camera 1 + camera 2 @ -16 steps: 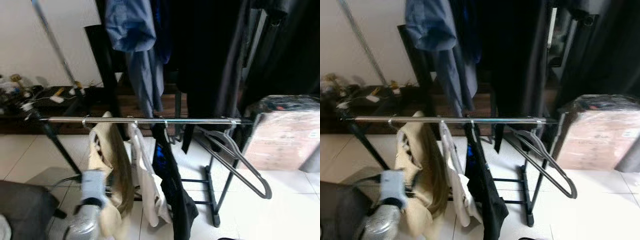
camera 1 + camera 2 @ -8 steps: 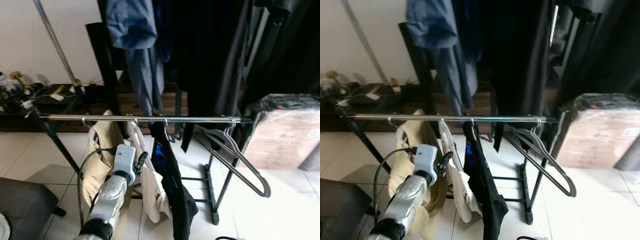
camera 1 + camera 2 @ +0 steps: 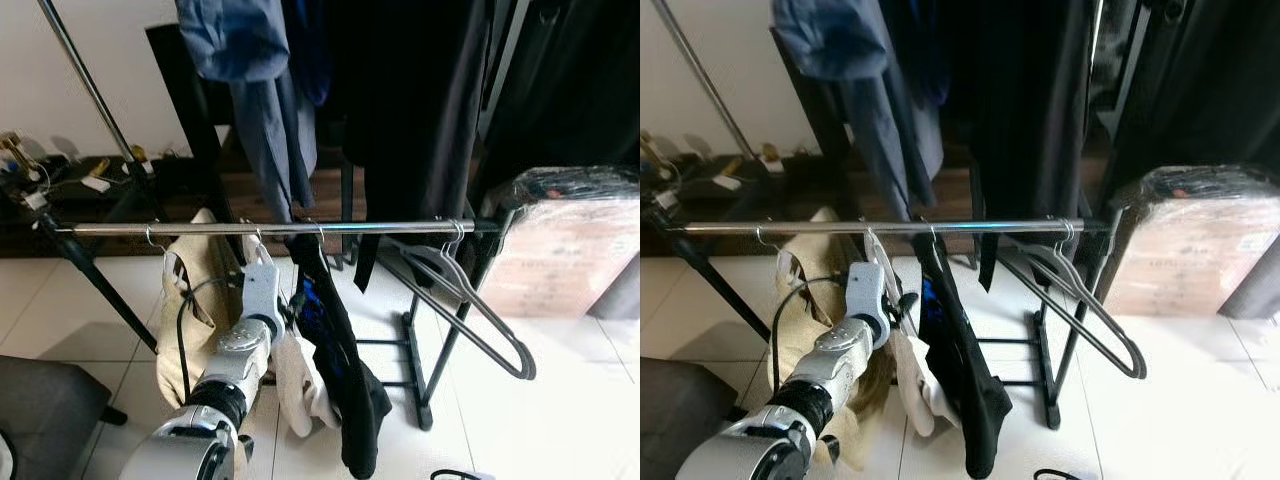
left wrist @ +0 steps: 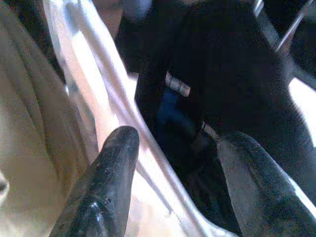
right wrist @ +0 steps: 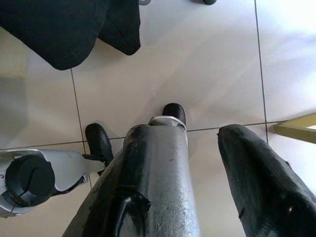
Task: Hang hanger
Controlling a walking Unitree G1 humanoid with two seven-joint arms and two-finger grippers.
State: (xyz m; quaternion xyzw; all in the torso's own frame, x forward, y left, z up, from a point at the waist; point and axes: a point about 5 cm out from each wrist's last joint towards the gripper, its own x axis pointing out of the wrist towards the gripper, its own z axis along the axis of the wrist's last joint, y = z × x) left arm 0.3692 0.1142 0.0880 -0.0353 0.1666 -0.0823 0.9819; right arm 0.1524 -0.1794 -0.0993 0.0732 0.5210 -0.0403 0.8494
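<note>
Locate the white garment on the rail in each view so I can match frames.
Left eye view: white garment hangs left of centre, beside the left gripper.
Right eye view: lower left of centre.
Left wrist view: pale band between the fingers.
Right wrist view: not in it.
Shared landmark: black garment next to it.

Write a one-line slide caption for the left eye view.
Left gripper reaches up among a white garment and a black garment hanging on the steel rail, empty grey hangers alongside.
</note>
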